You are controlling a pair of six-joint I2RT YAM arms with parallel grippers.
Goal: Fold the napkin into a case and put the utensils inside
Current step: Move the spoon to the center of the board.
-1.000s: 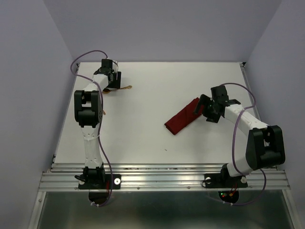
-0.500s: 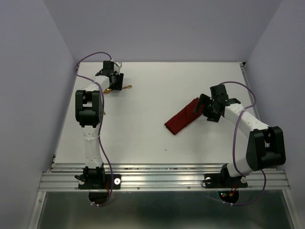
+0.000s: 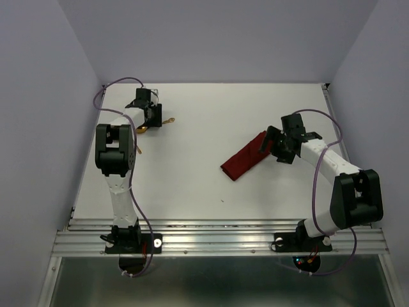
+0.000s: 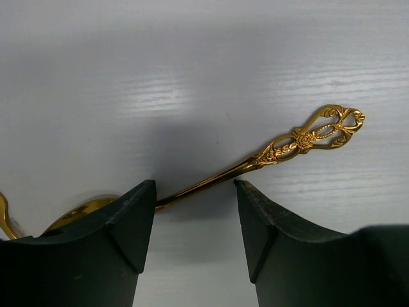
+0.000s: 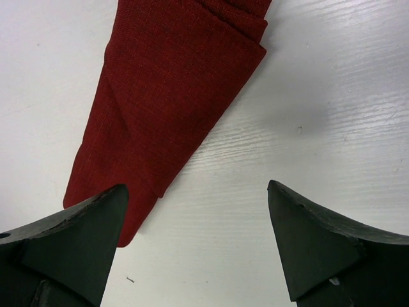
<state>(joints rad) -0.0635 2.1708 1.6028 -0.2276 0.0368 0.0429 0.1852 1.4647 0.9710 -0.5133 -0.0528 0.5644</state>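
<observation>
Between the spread jaws of the left gripper: thin handle of the gold spoon, flat on the table, not pinched. Just ahead of the right gripper, jaws wide apart: the folded maroon case. Likely utensil pickup; next calls for closing squarely on the handle.

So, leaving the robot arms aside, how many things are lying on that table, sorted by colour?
Dark red: 1, the folded cloth.
Gold: 2, a spoon and a second gold piece, which is cut off at the edge of the left wrist view and shows too little to name.
Total: 3.
</observation>
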